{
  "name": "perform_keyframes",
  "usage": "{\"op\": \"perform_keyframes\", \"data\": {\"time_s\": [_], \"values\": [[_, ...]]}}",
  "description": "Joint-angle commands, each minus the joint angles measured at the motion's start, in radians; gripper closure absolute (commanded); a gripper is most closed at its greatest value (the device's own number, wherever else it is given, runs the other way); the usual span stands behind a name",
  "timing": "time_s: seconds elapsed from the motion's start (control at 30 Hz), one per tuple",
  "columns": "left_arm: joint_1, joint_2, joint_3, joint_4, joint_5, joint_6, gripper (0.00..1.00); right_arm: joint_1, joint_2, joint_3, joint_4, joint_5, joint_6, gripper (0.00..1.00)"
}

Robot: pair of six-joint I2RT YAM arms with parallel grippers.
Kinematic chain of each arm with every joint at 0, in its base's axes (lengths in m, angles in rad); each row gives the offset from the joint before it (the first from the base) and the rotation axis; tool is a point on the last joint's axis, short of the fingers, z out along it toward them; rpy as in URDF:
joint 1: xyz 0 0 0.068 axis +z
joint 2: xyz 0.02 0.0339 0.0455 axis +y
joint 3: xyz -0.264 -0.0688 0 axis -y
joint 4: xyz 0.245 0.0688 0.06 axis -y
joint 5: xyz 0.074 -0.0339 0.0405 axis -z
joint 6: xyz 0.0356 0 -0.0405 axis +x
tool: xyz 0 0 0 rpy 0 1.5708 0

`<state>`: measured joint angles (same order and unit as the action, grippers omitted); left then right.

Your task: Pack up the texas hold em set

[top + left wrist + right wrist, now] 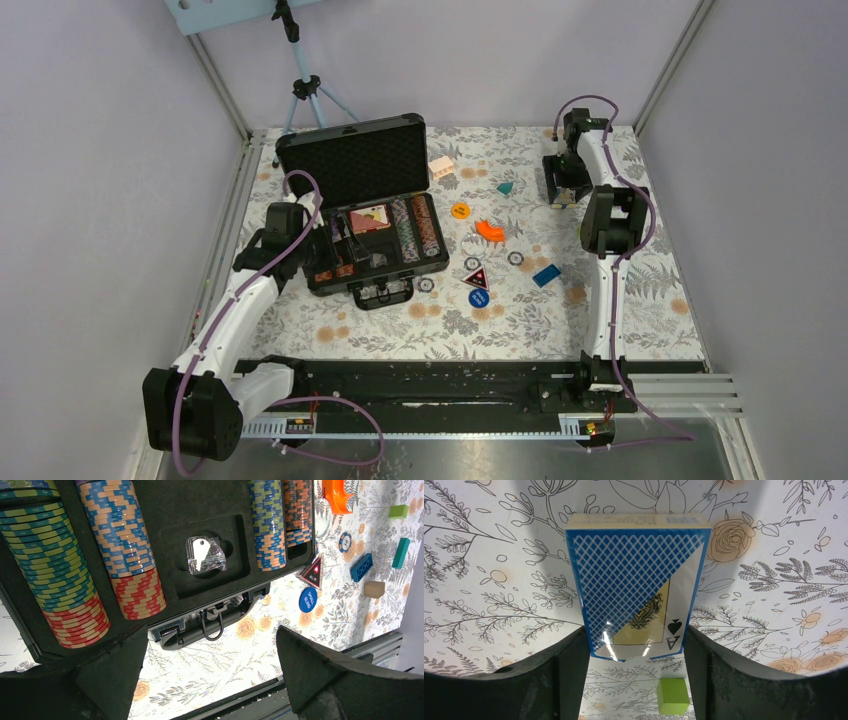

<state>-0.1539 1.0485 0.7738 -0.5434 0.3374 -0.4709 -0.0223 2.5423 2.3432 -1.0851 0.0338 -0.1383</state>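
right tool [635, 650] clamped on blue card deck [634, 575] at far right of surface [560, 320]. left tool [212, 655] spread wide, empty, above front edge of open briefcase [352, 162] holding poker chips [117, 535].

Left arm [235, 305], right arm [604, 300]: white links, black joints, purple cables [585, 98] looped alongside. Gripper fingers [320, 670] black, wedge-shaped.

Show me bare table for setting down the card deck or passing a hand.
Right gripper holds the card deck. Free: the wide near strip between the black rail and the case handle, and the right side past the right arm. Crowded: between case and right arm, where discs, orange block and blue block scatter.
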Motion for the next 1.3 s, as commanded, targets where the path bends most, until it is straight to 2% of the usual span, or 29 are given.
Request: {"op": "perform_keyframes", "data": {"time_s": [0.0, 0.3, 0.43, 0.63, 0.87, 1.03, 1.27], "values": [[-0.003, -0.024, -0.006, 0.045, 0.017, 0.005, 0.01, -0.001, -0.076, -0.034, 0.034, -0.06, 0.018, 0.64], [-0.004, -0.031, -0.008, 0.045, 0.011, 0.005, 0.01, 0.002, -0.269, -0.13, 0.129, -0.1, 0.044, 0.64], [-0.004, -0.034, -0.007, 0.044, 0.01, 0.005, 0.01, 0.017, -0.37, -0.222, 0.159, -0.151, 0.058, 0.63], [-0.003, -0.047, -0.008, 0.044, 0.007, 0.006, 0.01, 0.123, -0.6, -0.501, 0.299, -0.172, 0.041, 0.6], [-0.003, -0.084, -0.005, 0.042, -0.027, 0.007, 0.01, 0.307, -0.791, -0.736, 0.354, -0.216, -0.009, 0.6], [-0.001, -0.147, 0.0, 0.03, -0.104, 0.007, 0.01, 0.468, -0.814, -0.77, 0.366, -0.267, -0.077, 0.6], [0.0, -0.276, 0.031, -0.028, -0.275, 0.013, 0.01, 0.631, -0.726, -0.664, 0.37, -0.369, -0.216, 0.6]]}}
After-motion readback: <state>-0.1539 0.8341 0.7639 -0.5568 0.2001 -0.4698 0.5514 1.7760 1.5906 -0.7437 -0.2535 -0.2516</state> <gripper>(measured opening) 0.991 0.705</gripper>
